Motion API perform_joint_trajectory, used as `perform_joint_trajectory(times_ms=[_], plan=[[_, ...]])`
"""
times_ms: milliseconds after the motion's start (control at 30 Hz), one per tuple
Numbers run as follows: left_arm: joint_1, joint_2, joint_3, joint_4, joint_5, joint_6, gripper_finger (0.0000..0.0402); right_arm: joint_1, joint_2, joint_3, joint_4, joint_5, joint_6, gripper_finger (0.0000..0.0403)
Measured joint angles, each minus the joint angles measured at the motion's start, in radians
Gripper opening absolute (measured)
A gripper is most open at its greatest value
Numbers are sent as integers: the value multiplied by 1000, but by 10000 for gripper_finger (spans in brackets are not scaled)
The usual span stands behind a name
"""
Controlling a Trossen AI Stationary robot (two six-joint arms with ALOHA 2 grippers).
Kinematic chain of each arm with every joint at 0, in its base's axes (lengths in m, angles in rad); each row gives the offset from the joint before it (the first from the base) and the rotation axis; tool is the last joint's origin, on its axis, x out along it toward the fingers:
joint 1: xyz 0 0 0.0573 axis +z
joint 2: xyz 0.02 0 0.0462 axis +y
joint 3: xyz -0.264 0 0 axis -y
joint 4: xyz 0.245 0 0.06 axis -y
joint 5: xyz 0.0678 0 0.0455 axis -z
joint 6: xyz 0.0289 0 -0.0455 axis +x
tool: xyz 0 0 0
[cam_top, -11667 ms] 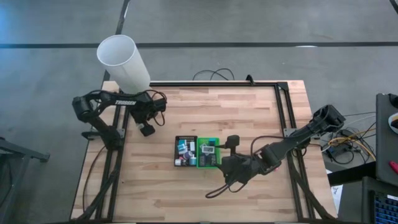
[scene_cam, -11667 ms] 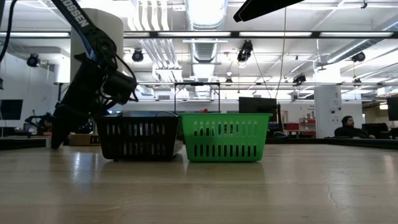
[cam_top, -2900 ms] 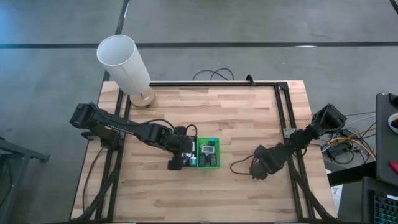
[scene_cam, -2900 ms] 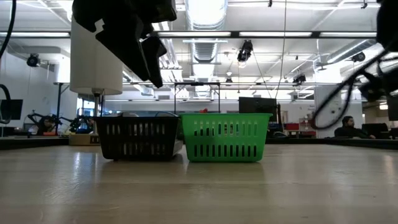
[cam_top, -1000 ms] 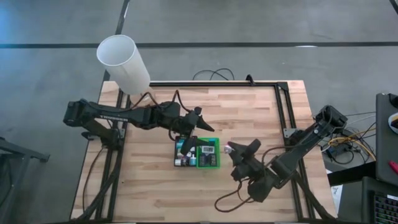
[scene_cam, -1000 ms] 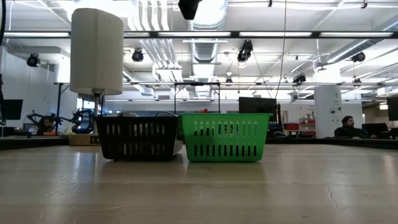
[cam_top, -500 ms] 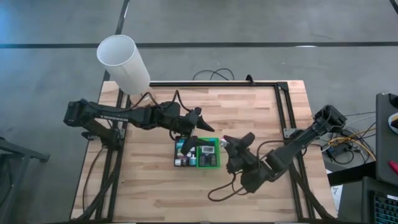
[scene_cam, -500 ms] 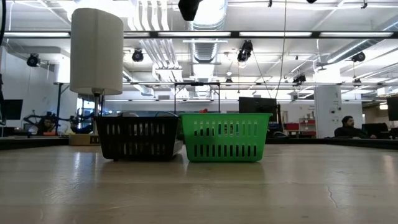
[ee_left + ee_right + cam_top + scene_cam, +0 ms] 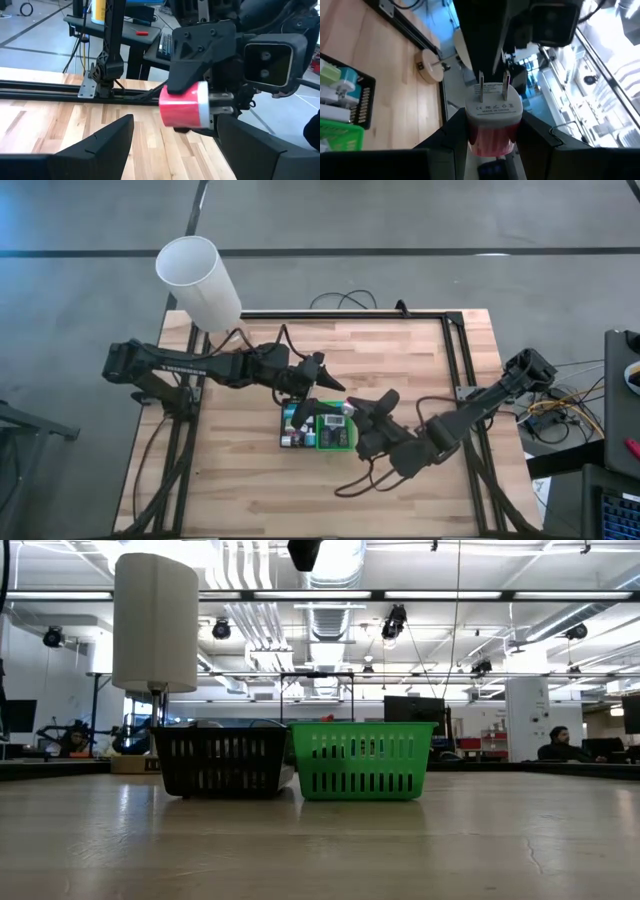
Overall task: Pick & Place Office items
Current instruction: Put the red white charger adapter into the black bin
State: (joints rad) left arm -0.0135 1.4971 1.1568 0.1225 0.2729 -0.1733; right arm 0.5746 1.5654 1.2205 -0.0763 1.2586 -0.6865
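Above the wooden table (image 9: 400, 360), right fingers (image 9: 445, 145) clamp a pink charger (image 9: 492, 125); left fingers (image 9: 105, 137) spread wide.

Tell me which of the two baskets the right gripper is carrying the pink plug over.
The green basket, the one on the right arm's side. The right gripper, shut on the pink plug, hangs over its rim; the black basket sits beside it, nearer the left gripper.

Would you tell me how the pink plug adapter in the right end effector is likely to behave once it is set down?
The pink plug adapter looks rigid and probably light, held by the right end effector. Its rounded pink body may roll if laid sideways. The two metal prongs suggest it would tip if stood on that end.
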Motion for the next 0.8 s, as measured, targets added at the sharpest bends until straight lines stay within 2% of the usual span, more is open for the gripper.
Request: perform_joint_trajectory(times_ms=[800], plan=[[0, 0, 0, 12, 12, 9, 284, -52, -1, 0, 58, -115, -58, 122]])
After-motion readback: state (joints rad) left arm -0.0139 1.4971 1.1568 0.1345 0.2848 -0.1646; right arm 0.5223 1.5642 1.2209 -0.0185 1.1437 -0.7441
